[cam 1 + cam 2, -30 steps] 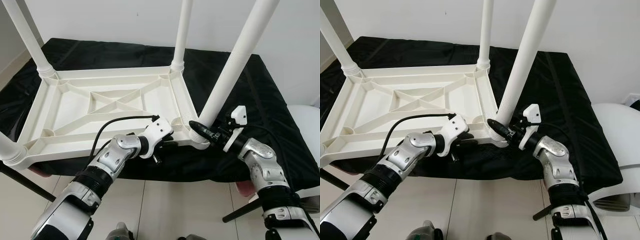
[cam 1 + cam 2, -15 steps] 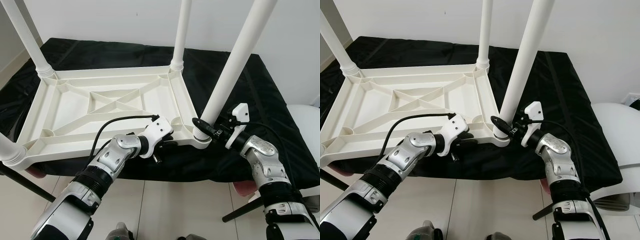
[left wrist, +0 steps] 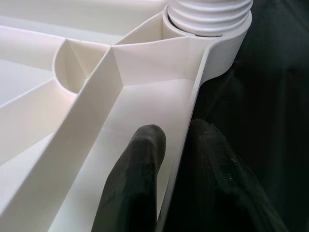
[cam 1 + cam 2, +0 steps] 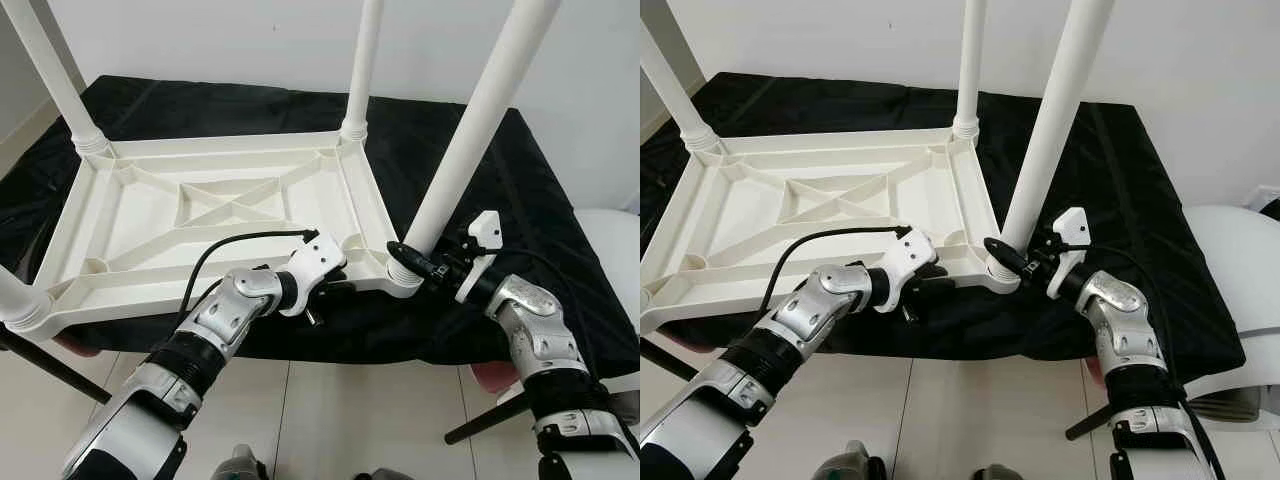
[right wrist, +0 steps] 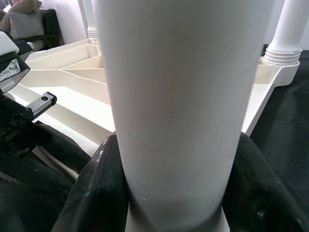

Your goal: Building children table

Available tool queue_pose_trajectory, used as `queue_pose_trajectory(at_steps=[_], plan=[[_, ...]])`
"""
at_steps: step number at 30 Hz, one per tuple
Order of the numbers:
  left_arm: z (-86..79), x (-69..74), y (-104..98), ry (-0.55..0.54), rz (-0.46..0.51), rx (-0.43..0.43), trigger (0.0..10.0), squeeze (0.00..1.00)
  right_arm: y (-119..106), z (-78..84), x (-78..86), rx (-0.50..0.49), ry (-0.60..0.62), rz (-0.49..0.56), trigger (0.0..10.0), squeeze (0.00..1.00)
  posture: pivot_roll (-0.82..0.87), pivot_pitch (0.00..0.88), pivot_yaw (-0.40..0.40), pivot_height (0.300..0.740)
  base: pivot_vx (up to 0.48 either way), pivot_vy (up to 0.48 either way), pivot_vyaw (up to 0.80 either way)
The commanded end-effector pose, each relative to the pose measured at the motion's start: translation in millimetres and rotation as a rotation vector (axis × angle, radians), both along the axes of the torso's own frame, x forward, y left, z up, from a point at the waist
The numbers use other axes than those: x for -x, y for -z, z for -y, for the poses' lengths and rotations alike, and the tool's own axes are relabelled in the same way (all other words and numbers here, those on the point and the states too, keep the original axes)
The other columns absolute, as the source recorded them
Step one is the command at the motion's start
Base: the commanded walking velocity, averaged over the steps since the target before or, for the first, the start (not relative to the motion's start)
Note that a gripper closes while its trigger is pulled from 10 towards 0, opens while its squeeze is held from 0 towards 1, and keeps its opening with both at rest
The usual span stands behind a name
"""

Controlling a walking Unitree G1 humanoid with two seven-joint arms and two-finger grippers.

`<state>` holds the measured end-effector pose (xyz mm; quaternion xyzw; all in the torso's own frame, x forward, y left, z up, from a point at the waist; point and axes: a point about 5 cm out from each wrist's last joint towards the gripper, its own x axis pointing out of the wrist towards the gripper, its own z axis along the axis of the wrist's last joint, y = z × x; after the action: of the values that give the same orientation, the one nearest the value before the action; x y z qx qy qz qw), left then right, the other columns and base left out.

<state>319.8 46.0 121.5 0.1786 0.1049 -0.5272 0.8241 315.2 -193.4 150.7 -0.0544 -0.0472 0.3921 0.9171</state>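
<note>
The white children's table lies upside down on a black cloth. My right gripper is shut on the near right leg just above its ribbed base, which sits in the corner socket. In the right wrist view the leg stands between my two black fingers. My left gripper is shut on the table's near rim close to that corner, one finger inside the rim and one outside.
Three more legs stand up from the other corners: far left, far right, near left. A white rounded object sits at the right. Black stand bars cross the tiled floor below the table's edge.
The right gripper and the leg's base have shifted slightly right toward the corner socket, and the leg's lean has changed a little. The left arm has not moved.
</note>
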Motion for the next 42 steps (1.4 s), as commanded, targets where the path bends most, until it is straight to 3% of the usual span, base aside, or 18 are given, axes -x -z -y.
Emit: queue_pose_trajectory(at_steps=[1, 7, 16, 24, 30, 42], plan=[[-3.8, 2.5, 2.6, 0.088, -0.041, -0.049, 10.0, 0.00, 6.0, 4.1, 4.0, -0.010, 0.000, -0.036, 10.0, 0.00, -0.01, 0.049, 0.016, 0.740, 0.000, 0.000, 0.00], [-3.2, 2.1, 2.6, 0.087, -0.042, -0.047, 10.0, 0.00, 7.8, 4.4, 1.8, 0.000, 0.010, -0.043, 10.0, 0.00, -0.01, 0.051, 0.013, 0.740, 0.000, 0.000, 0.00], [-3.1, 1.2, 2.0, 0.080, -0.041, -0.042, 10.0, 0.00, 16.4, -7.5, -3.9, -0.003, 0.019, -0.073, 10.0, 0.00, 0.00, 0.040, 0.010, 0.740, 0.000, 0.000, 0.00], [-2.4, 2.7, 2.2, 0.079, -0.040, -0.037, 10.0, 0.00, 17.1, -14.4, -19.8, -0.036, 0.130, -0.076, 10.0, 0.00, 0.00, 0.025, 0.010, 0.740, 0.000, 0.000, 0.00], [-1.9, 2.6, 1.5, 0.078, -0.037, -0.034, 10.0, 0.00, 19.5, -14.7, -24.1, -0.051, 0.178, -0.098, 10.0, 0.00, 0.01, 0.018, 0.009, 0.740, 0.000, 0.000, 0.00], [0.0, 3.5, 1.1, 0.083, -0.036, -0.029, 10.0, 0.00, 25.0, -12.1, -23.4, -0.013, 0.163, -0.128, 10.0, 0.00, 0.00, 0.017, 0.007, 0.740, 0.000, 0.000, 0.00]])
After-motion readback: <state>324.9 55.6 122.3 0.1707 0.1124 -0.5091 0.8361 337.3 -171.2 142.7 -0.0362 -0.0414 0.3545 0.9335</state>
